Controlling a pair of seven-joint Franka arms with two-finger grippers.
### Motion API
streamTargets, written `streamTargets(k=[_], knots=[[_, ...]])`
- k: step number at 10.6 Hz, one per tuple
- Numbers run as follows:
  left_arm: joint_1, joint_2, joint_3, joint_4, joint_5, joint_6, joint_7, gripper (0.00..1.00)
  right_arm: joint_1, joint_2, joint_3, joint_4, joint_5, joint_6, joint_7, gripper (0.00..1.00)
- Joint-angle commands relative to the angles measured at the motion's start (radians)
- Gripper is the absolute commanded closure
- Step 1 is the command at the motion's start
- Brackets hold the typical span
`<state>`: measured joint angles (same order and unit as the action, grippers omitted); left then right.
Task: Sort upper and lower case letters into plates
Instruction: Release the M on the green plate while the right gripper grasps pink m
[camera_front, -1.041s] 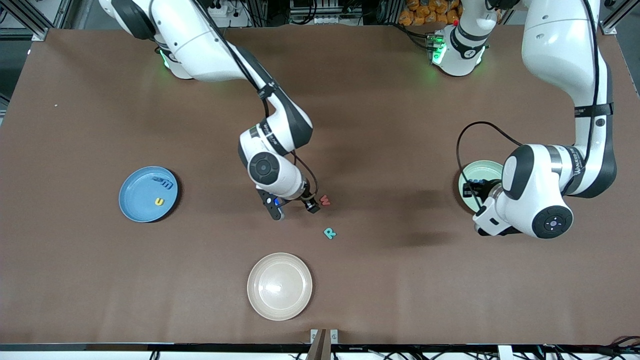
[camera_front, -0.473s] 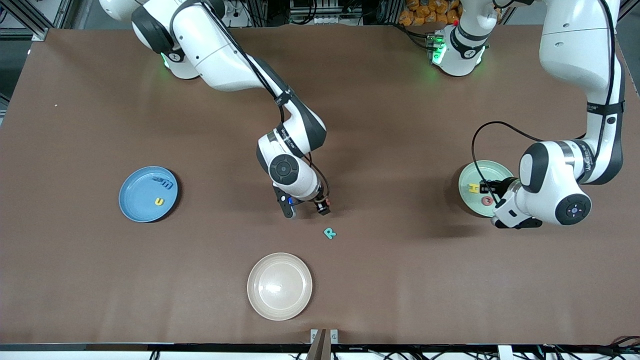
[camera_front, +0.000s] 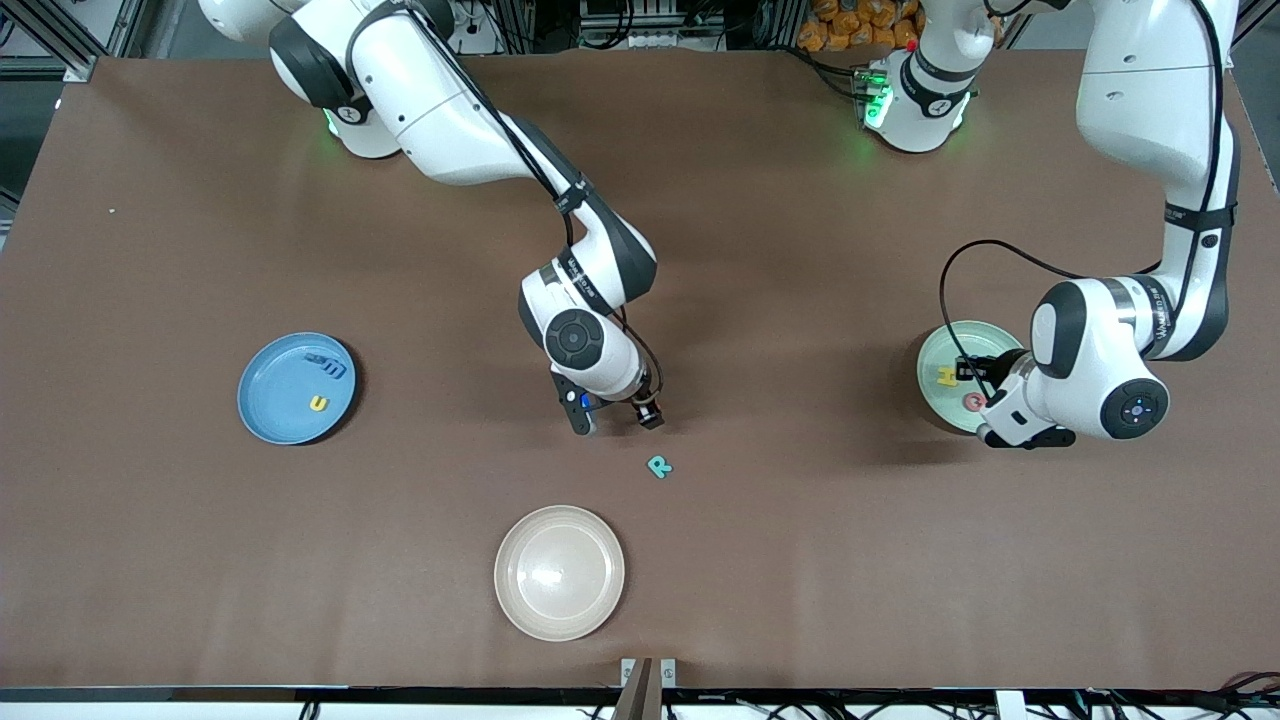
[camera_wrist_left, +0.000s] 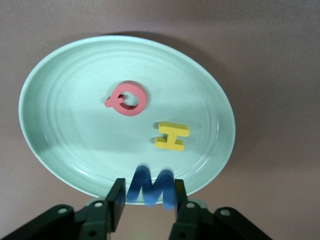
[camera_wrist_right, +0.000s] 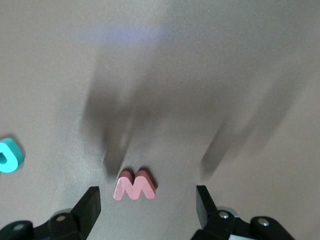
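Note:
My left gripper (camera_wrist_left: 147, 200) hangs over the rim of the mint green plate (camera_wrist_left: 65, 125). A blue M (camera_wrist_left: 151, 186) is between its fingers, blurred while the plate is sharp, and the jaws are opening. A pink Q (camera_wrist_left: 129, 99) and a yellow H (camera_wrist_left: 172, 136) lie in that plate. My right gripper (camera_wrist_right: 147, 210) is open low over a pink letter (camera_wrist_right: 135, 185) on the table, one finger on each side and apart from it. That letter is hidden under the hand in the front view. A teal R (camera_front: 659, 466) lies nearer the front camera.
The blue plate (camera_front: 270, 400) at the right arm's end holds a dark blue letter (camera_front: 328, 366) and a yellow u (camera_front: 319, 403). A cream-white plate (camera_front: 559, 572) sits near the table's front edge. The brown table around the teal R is bare.
The right hand has shifted over the pink letter and now covers it in the front view. The left hand has drawn off the mint plate's middle, uncovering the H and Q.

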<state>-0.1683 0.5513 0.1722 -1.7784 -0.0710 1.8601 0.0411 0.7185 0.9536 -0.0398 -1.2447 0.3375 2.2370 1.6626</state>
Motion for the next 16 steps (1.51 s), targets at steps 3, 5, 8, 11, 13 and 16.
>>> streamTargets(k=[3, 5, 8, 11, 13, 16], knots=[[0.019, -0.037, -0.014, -0.030, 0.020, 0.014, 0.094, 0.00, 0.013, 0.036, -0.015, 0.038, 0.006, 0.010, 0.022, 0.15], [0.007, -0.045, -0.034, 0.032, 0.020, -0.018, 0.086, 0.00, 0.015, 0.039, -0.015, 0.038, 0.006, 0.018, 0.022, 0.15], [-0.008, -0.044, -0.095, 0.132, 0.025, -0.107, -0.020, 0.00, 0.021, 0.044, -0.017, 0.037, 0.005, 0.020, 0.022, 0.19], [-0.054, -0.037, -0.112, 0.174, 0.026, -0.113, -0.079, 0.00, 0.022, 0.044, -0.017, 0.037, -0.003, 0.020, 0.020, 0.43], [-0.082, -0.037, -0.111, 0.177, 0.026, -0.113, -0.092, 0.00, 0.022, 0.044, -0.017, 0.037, -0.008, 0.020, 0.020, 0.44], [-0.109, -0.030, -0.160, 0.258, 0.026, -0.113, -0.092, 0.00, 0.022, 0.045, -0.017, 0.036, -0.015, 0.020, 0.017, 0.54]])
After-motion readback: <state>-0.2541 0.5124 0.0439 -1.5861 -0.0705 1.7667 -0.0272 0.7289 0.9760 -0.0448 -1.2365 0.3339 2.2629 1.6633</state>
